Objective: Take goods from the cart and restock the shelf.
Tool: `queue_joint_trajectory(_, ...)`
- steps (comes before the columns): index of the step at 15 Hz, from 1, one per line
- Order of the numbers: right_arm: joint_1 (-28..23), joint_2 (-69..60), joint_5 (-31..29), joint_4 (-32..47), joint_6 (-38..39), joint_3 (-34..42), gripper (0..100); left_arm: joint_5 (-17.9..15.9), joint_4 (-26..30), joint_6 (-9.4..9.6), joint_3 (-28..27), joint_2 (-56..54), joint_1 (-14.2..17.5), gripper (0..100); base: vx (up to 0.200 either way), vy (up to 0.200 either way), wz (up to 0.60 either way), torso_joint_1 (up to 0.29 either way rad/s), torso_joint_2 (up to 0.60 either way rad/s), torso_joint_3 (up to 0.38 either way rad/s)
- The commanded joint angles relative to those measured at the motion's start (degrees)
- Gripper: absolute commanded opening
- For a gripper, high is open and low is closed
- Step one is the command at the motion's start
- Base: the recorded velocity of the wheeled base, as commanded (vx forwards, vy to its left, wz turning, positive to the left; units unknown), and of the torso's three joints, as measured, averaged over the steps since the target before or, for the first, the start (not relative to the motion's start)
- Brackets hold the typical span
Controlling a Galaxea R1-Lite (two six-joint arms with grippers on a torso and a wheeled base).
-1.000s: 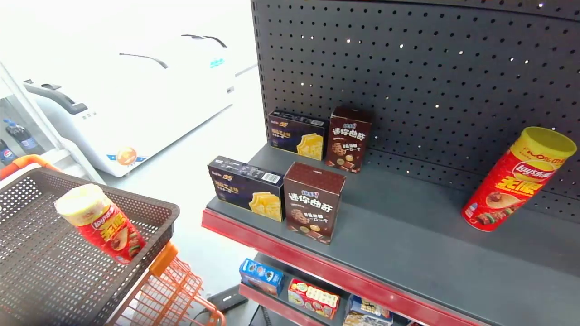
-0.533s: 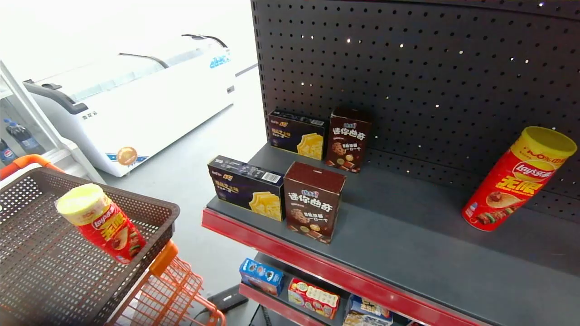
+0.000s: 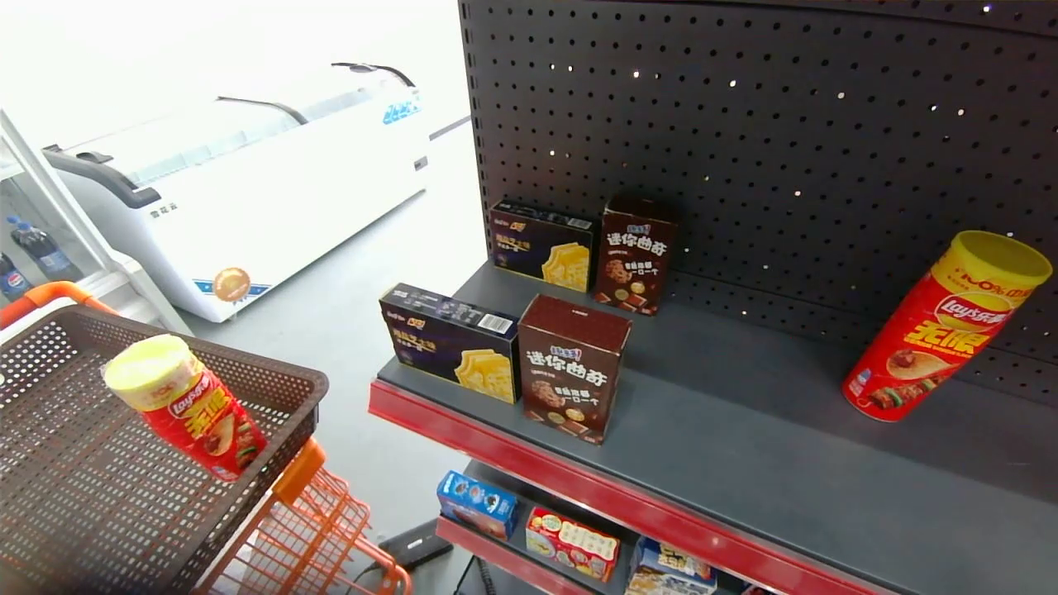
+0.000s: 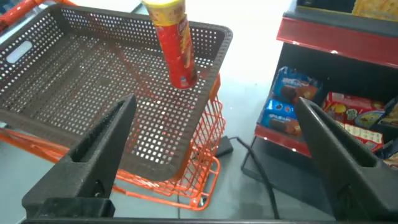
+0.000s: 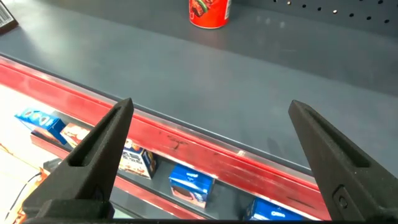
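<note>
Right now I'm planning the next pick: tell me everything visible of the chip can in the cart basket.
The chip can is a red cardboard-looking tube with a pale yellow lid and snack pictures. It stands lid-up on the floor of the brown perforated basket, near its shelf-side wall. Nothing grips it.

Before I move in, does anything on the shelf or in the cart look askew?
Nothing clearly wrong. The shelf can and the cart can both appear slanted in the head view, possibly just camera angle. The four boxes stand upright.
</note>
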Motion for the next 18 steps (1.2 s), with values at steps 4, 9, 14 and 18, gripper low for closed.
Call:
queue_joint_trajectory(4,0.0,0.08,0.01,0.01,-0.02,0.0,100,2.69,-2.38,-3.92,-2.11,19.29,4.46,100,0.0,0.0,0.0,0.0,0.0,0.0)
queue_joint_trajectory(9,0.0,0.08,0.01,0.01,-0.02,0.0,100,2.6,-10.12,-7.17,-1.67,37.14,11.4,100,0.0,0.0,0.0,0.0,0.0,0.0)
queue_joint_trajectory(14,0.0,0.08,0.01,0.01,-0.02,0.0,100,0.58,-35.43,-6.99,0.7,53.84,14.22,100,0.0,0.0,0.0,0.0,0.0,0.0)
queue_joint_trajectory(18,0.0,0.08,0.01,0.01,-0.02,0.0,100,-2.32,-70.32,-4.97,11.07,71.06,16.76,100,0.0,0.0,0.0,0.0,0.0,0.0)
